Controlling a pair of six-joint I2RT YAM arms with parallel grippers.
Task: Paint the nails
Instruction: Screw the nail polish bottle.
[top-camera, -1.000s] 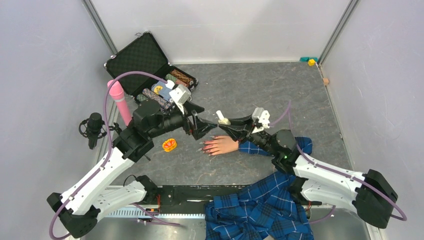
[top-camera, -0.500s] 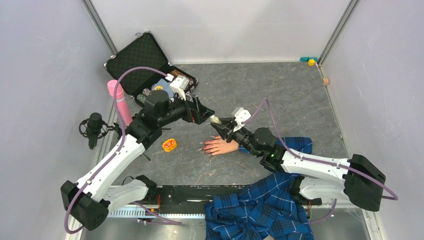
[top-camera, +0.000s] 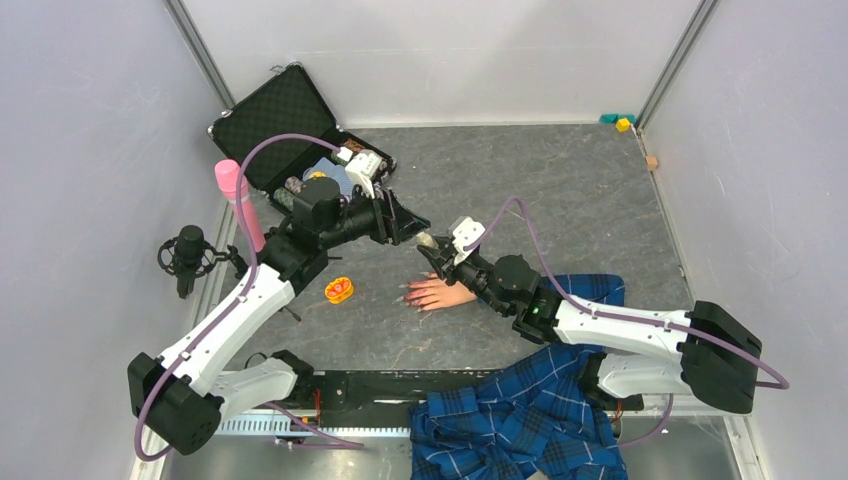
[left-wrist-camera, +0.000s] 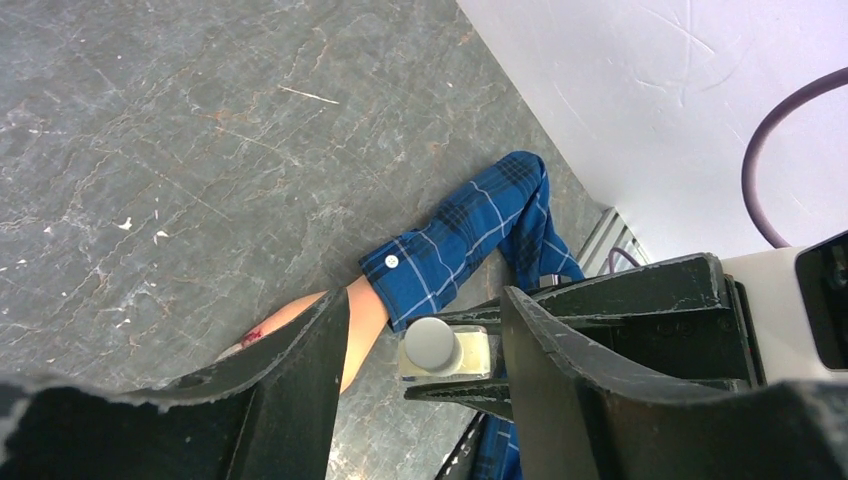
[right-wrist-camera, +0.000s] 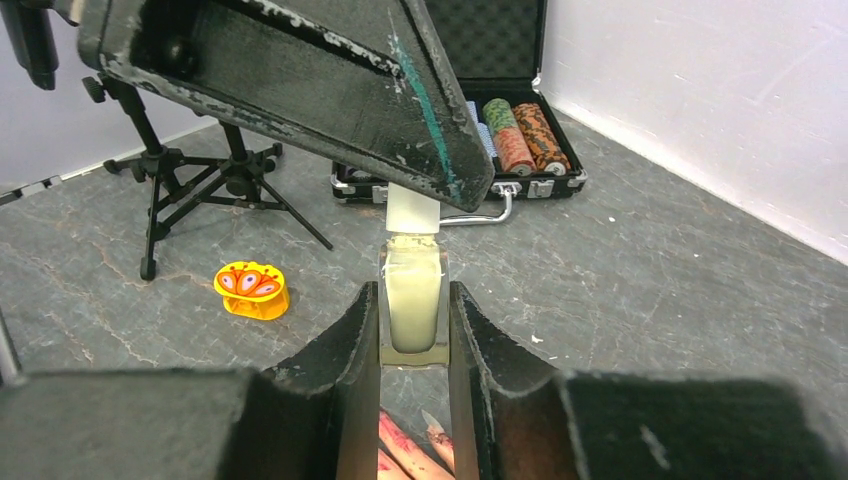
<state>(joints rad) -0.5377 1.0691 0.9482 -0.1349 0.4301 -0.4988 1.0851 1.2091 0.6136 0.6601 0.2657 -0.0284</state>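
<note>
A flesh-coloured mannequin hand (top-camera: 440, 291) in a blue plaid sleeve (top-camera: 590, 290) lies on the grey table. Its nails (right-wrist-camera: 432, 424) point left and show red smears in the right wrist view. High above the fingers my right gripper (top-camera: 434, 252) is shut on a small clear bottle (right-wrist-camera: 412, 310), held level with its white cap (left-wrist-camera: 432, 345) towards the left arm. My left gripper (left-wrist-camera: 424, 305) straddles that cap. It is open, with a gap showing on each side of the cap.
An open black case (top-camera: 285, 115) with poker chips stands at the back left. A pink bottle (top-camera: 238, 205) and a microphone on a tripod (top-camera: 188, 255) stand beside it. An orange toy (top-camera: 339, 290) lies left of the hand. Plaid cloth (top-camera: 520, 425) hangs over the near edge.
The right arm has carried the bottle left and farther out over the hand. The left gripper has come down to meet it, and its jaws have narrowed around the cap.
</note>
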